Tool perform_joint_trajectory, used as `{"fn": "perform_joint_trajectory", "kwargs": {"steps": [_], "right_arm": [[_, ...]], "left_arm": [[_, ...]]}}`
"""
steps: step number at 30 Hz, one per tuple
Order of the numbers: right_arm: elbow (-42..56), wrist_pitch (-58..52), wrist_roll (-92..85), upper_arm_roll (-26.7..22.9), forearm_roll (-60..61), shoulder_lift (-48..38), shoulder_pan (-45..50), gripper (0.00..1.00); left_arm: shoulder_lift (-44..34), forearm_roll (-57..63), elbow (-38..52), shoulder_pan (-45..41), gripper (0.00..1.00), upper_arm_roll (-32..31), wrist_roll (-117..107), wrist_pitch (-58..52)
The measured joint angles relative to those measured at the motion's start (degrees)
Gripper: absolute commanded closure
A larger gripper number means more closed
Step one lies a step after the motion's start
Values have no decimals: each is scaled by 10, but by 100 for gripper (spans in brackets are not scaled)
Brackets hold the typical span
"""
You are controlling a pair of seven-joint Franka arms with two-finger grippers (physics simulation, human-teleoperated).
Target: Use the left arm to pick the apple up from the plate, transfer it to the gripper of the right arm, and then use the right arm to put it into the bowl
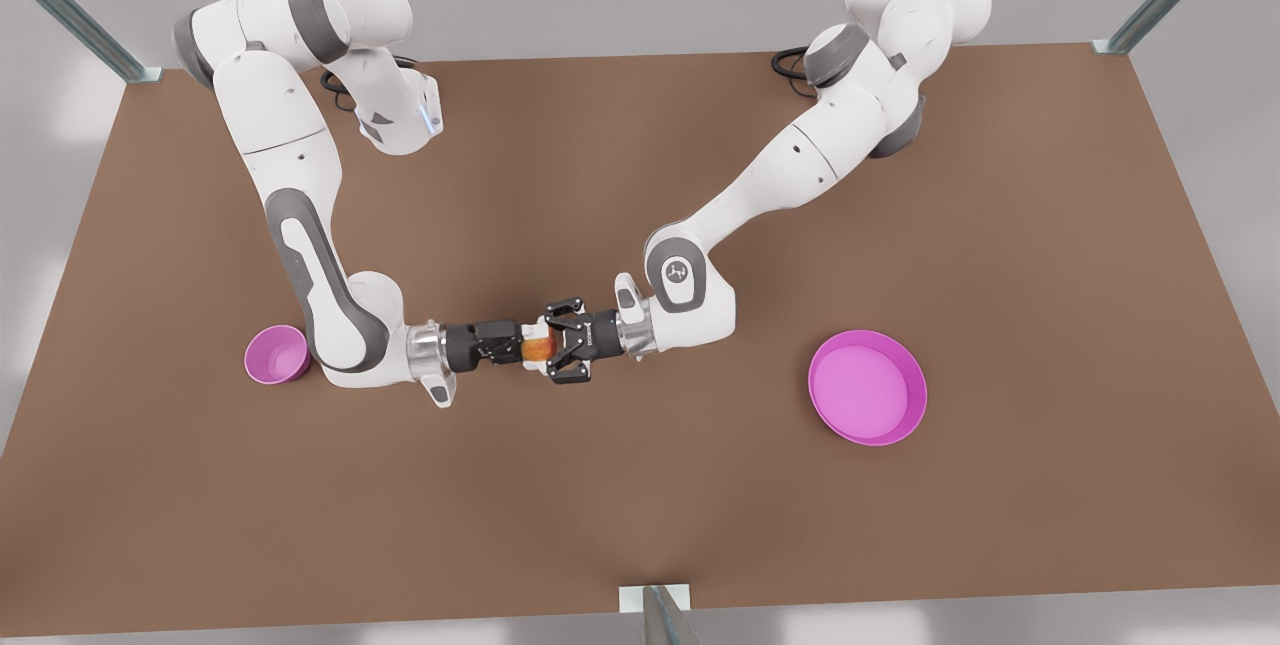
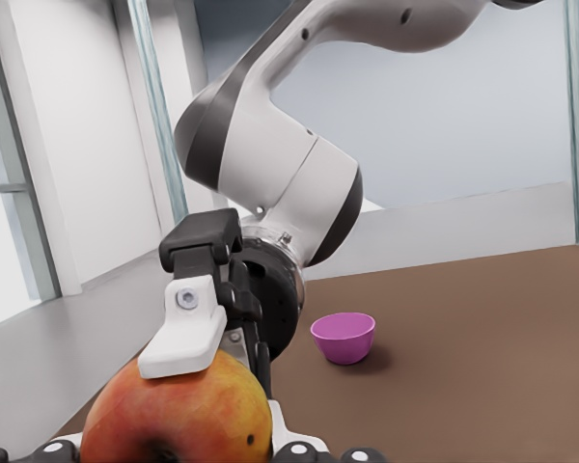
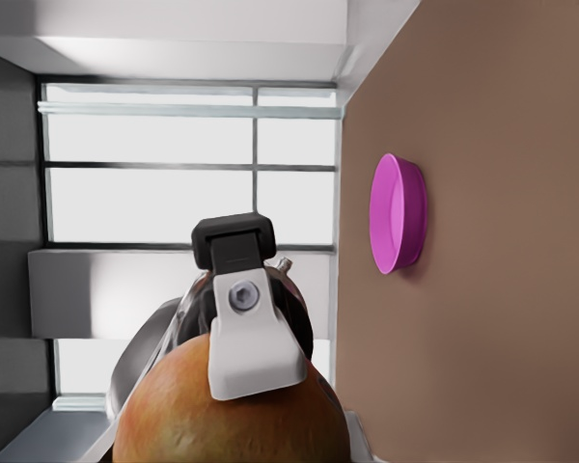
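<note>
Left gripper [image 1: 548, 349], reaching in from the front view's right, and right gripper [image 1: 526, 349], reaching in from the front view's left, meet nose to nose above mid-table. Both are closed tight on the small round red-orange apple [image 1: 537, 351] held clear of the flat brown table [image 1: 700, 505]. Their grips cross, with one white-padded finger [image 2: 181, 340] of the right gripper pressed to the fruit. The small deep pink bowl [image 1: 262, 370] sits by the right arm's wrist. The wide shallow pink plate [image 1: 915, 415] lies well apart at the front view's right.
</note>
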Motion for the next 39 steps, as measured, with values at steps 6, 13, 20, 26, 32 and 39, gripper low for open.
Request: {"fn": "perform_joint_trajectory", "kwargs": {"steps": [6,13,20,26,32,39], "right_arm": [[2,0,-10,0,0,0,0,27],[3,0,-17,0,-1,-2,-2,27],[4,-1,-21,0,-1,-3,-4,27],[4,-3,-23,-4,-6,-3,-12,27],[12,-18,-22,-3,-72,-3,-82,27],[33,-67,-17,-5,-190,-4,-187,27]], "left_arm": [[0,3,0,-1,13,1,-3,-2],[0,-8,-3,2,0,-1,-8,-5],[-14,-9,-60,48,0,-18,-5,-10],[-31,-9,-217,181,0,-104,24,-17],[-160,105,-402,378,0,-71,42,-54],[-400,589,-323,509,0,-44,-135,-234]]}}
